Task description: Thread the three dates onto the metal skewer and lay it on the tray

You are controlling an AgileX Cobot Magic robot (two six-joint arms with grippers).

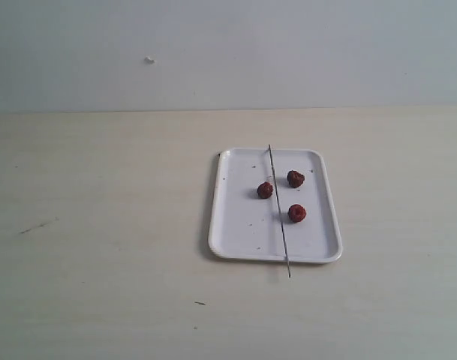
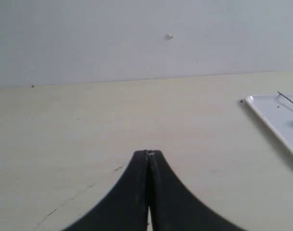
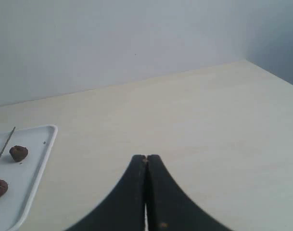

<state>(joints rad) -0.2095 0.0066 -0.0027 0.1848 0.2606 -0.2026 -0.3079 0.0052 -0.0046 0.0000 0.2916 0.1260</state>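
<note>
The left black gripper (image 2: 147, 154) has its jaws pressed together on nothing, and so does the right black gripper (image 3: 146, 158). Well apart from both lies the flat white rectangular tray (image 1: 239, 225). The right wrist view catches two small wrinkled red-brown dates (image 3: 19, 153). Only the exterior view shows all three, beside the thin grey metal skewer (image 1: 278, 210) lying lengthwise on that tray.

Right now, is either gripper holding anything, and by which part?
Nothing is held. The left gripper and the right gripper are both shut on nothing. The metal skewer lies across the tray, away from both.
</note>
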